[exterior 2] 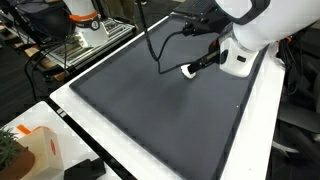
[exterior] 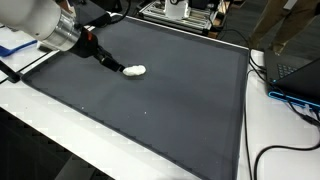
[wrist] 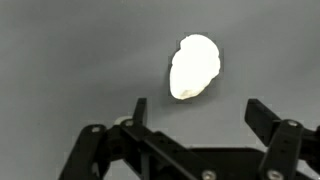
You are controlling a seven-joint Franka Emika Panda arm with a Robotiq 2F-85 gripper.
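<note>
A small white lump, soft-looking and oval [wrist: 194,66], lies on the dark grey mat [wrist: 60,60]. It also shows in both exterior views [exterior: 134,71] [exterior 2: 187,71]. My gripper [wrist: 198,112] is open, its two black fingers spread wide and empty. The lump lies just beyond the fingertips, between their lines, apart from both. In an exterior view the gripper [exterior: 114,65] is low over the mat right beside the lump.
The mat [exterior: 150,110] covers most of a white table [exterior: 40,130]. A laptop [exterior: 295,70] and cables lie at one side. A metal rack [exterior: 180,12] stands behind. An orange and white object [exterior 2: 35,150] sits at a table corner.
</note>
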